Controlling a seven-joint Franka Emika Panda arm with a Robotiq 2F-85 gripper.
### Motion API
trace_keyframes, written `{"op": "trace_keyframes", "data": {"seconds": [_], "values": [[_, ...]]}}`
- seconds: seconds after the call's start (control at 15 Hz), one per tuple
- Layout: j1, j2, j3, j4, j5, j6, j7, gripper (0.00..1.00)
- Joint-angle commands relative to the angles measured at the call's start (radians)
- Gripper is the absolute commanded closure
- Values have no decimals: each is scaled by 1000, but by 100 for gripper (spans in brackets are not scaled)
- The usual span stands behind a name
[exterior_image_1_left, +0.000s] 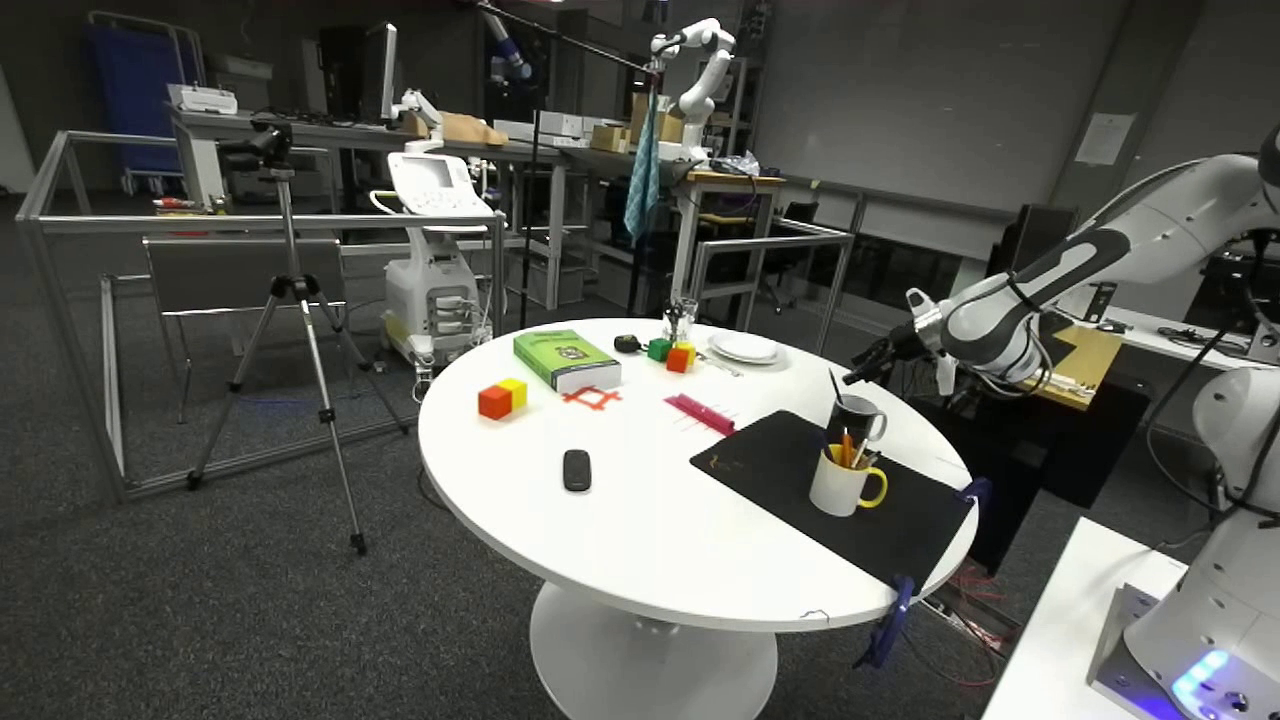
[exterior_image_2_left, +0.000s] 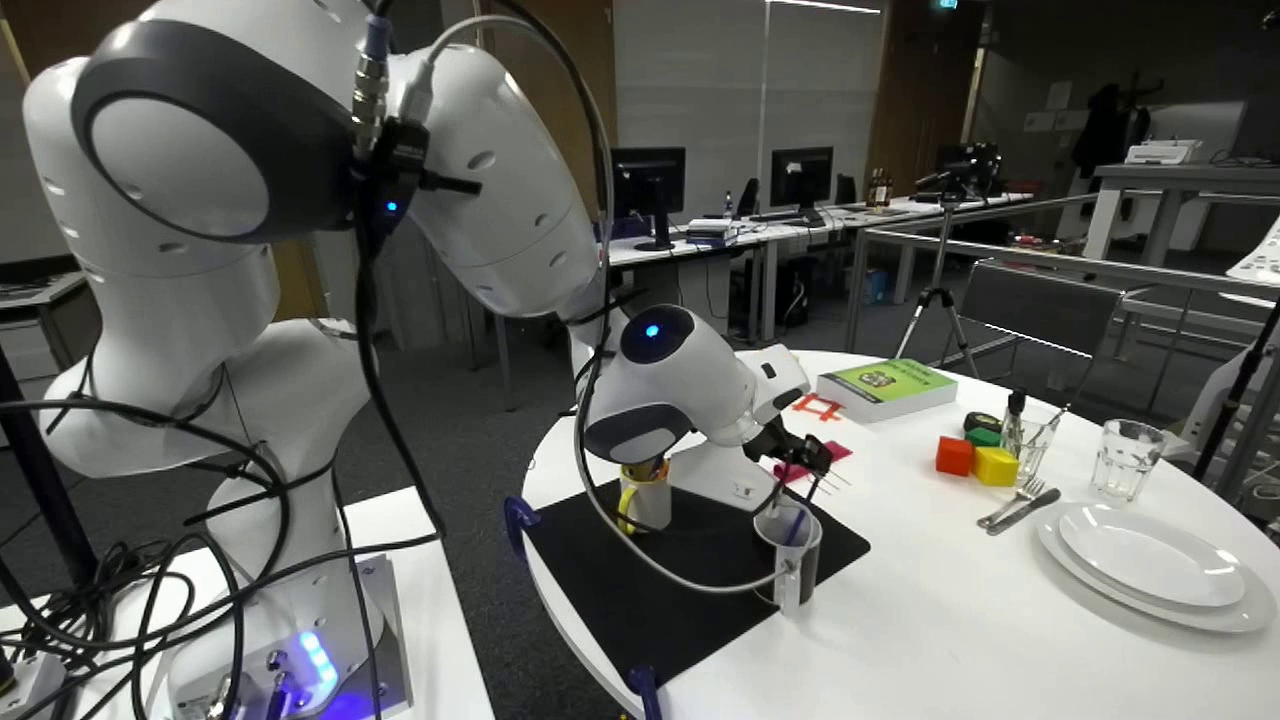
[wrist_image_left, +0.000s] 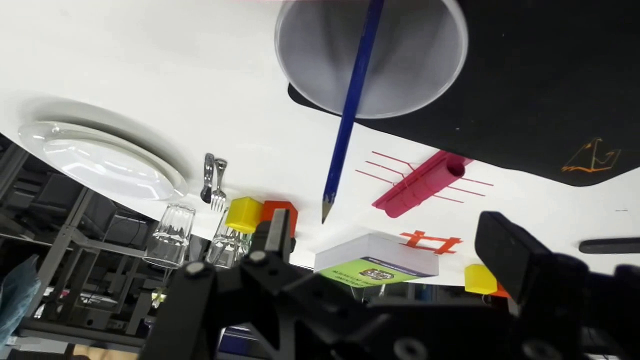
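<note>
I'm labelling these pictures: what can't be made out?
Blue pencil: lower end, hidden inside its mug in both exterior views, cut off by the wrist view's top edge.
Green book: cover lettering, too small or blurred in every view.
Yellow-handled mug: inner bottom, behind its wall in both exterior views.

smooth mug (wrist_image_left: 415, 75), painted wooden pencil (wrist_image_left: 345, 127), matt table mat (wrist_image_left: 540, 90)

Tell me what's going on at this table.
A robot arm has its open fingers near a blue pencil, which leans point-up in a dark mug. Nothing is gripped. The mug stands at the edge of a black mat, near a white mug holding other writing tools. A book and plates sit elsewhere on the table.
</note>
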Motion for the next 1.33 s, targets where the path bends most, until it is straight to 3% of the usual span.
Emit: {"op": "trace_keyframes", "data": {"seconds": [0.0,0.67,1.0,1.27], "values": [[-161,90,126,-73,-63,-74,60,0],[-641,58,590,-115,-148,-392,38,0],[-792,92,780,-104,-103,-570,43,0],[-842,125,875,-82,-34,-695,61,0]]}}
